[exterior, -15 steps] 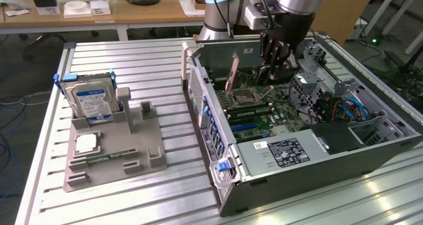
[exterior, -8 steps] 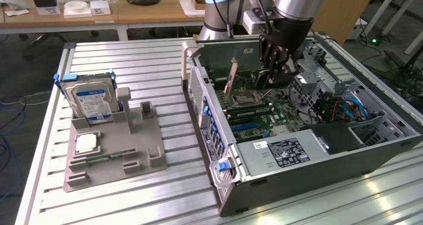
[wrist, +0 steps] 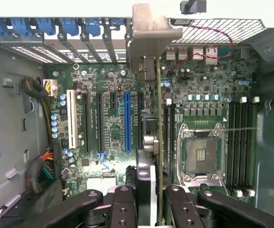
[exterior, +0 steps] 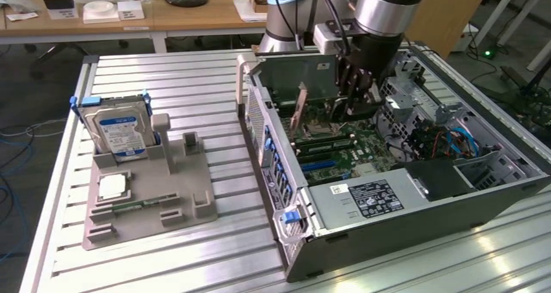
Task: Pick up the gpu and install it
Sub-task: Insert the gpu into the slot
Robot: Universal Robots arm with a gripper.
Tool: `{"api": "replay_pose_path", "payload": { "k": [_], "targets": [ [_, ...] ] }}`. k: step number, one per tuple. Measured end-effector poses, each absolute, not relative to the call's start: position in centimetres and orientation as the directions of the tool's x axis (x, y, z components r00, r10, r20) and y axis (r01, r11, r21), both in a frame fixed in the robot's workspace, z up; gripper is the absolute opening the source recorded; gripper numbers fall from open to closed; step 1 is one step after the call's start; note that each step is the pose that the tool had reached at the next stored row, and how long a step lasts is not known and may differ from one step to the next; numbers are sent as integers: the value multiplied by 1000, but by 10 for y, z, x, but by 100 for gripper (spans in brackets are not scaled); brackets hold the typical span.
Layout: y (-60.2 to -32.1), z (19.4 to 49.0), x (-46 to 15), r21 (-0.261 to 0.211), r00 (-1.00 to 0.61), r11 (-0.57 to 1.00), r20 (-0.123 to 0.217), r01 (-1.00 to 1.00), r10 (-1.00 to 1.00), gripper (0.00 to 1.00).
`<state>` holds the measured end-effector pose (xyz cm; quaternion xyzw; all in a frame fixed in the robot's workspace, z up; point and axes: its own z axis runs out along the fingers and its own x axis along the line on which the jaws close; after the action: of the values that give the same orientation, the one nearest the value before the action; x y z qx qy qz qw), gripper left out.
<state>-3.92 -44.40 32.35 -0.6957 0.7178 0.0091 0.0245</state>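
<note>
exterior view. my gripper (exterior: 349,106), black, on the end of a silver arm, hangs down inside the open grey computer case (exterior: 413,206). the case lies on its side on the slatted aluminium table (exterior: 172,80). the gpu (exterior: 299,109), a thin flat card with a metal end bracket, stands on edge over the green motherboard (exterior: 344,157), near the case's rear wall on the exterior view's left. from here i cannot tell whether its lower edge sits in a slot. on the exterior view's left, well apart from the case, a grey moulded fixture (exterior: 155,202) holds a boxy silver hard drive with a blue label (exterior: 120,131) upright at its far end.

wrist view. the gpu (wrist: 158,118) shows edge-on, a thin line running from its silver metal end bracket (wrist: 151,38) back to between my fingers (wrist: 174,204). the gripper (wrist: 158,199) is closed down on the card with only a narrow gap, one finger on each face. the card lies between the long blue slot (wrist: 126,121) and the square metal cpu socket (wrist: 201,154), just beside a black slot. the bracket stands at the case's rear wall, in line with the row of blue-tipped slot covers (wrist: 46,26). seated or not, i cannot tell.
</note>
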Motion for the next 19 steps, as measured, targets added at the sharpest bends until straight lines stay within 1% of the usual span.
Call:
{"api": "replay_pose_path", "payload": {
  "k": [5,13,19],
  "targets": [
    [-447,320,-39,-21,-31,32,-43,-999,-999,28],
    [-446,307,-41,-21,-31,31,-36,-999,-999,28],
    [-449,306,-43,-21,-31,31,-32,-999,-999,28]
  ]
}}
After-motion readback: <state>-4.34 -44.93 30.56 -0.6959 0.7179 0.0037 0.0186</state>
